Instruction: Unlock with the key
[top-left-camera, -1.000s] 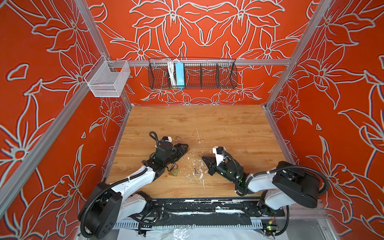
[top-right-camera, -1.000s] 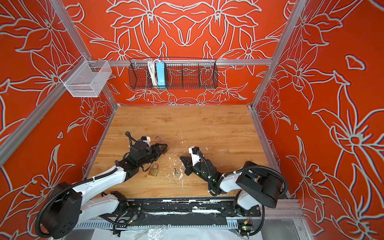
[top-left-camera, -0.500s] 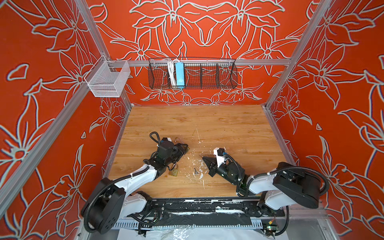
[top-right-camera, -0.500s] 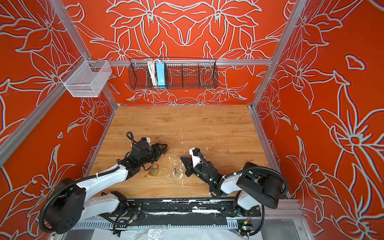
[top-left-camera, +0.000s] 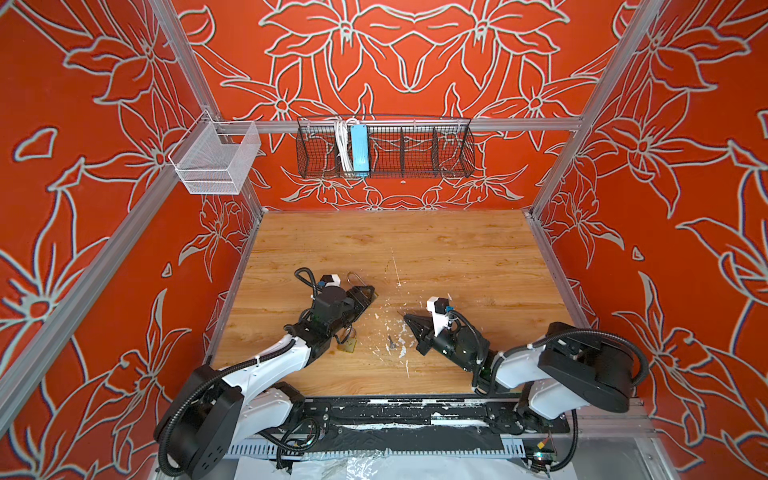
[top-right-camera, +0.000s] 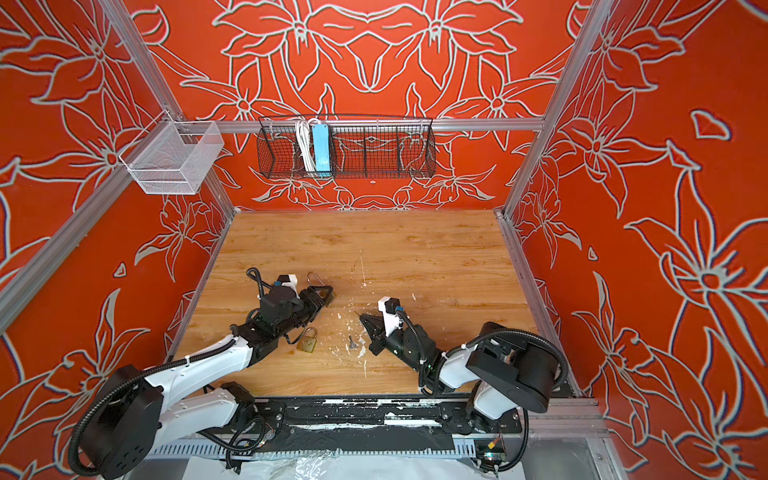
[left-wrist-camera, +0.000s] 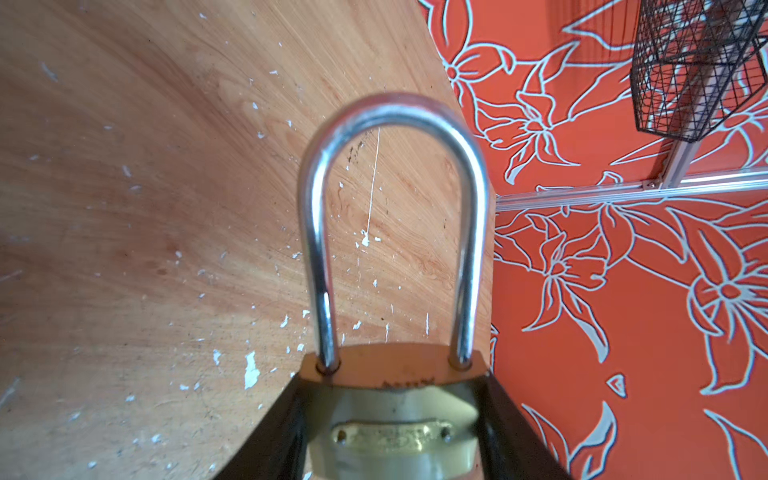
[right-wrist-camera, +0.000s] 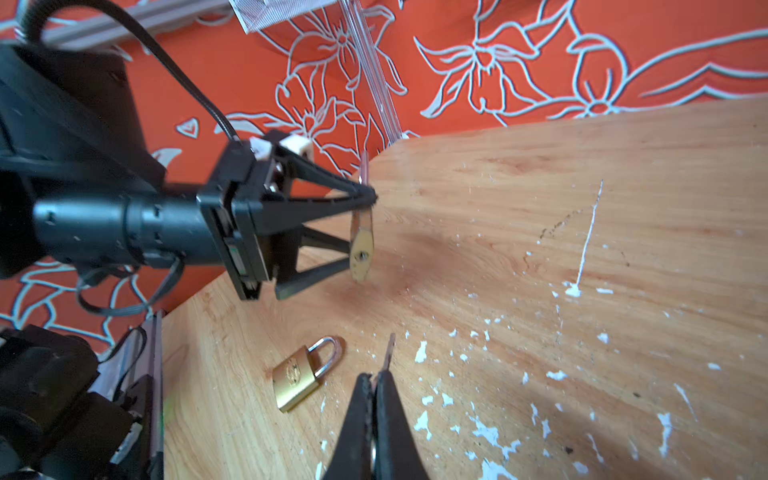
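L: left gripper (right-wrist-camera: 360, 232) clamped on body of long-shackle brass padlock (left-wrist-camera: 395, 415), held clear of wooden table (top-left-camera: 415, 249), keyhole end facing right arm | R: right gripper (right-wrist-camera: 376, 378) pinched tight on key (right-wrist-camera: 390, 353), blade sticking out, well apart from keyhole | small padlock (right-wrist-camera: 297, 380) flat on table by left arm

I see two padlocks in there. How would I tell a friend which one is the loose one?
On the wooden table, look toward the front edge, beside the left arm. The small brass padlock lies flat on the wood, untouched; its neighbour, the long-shackled padlock, is clamped between the left fingers.
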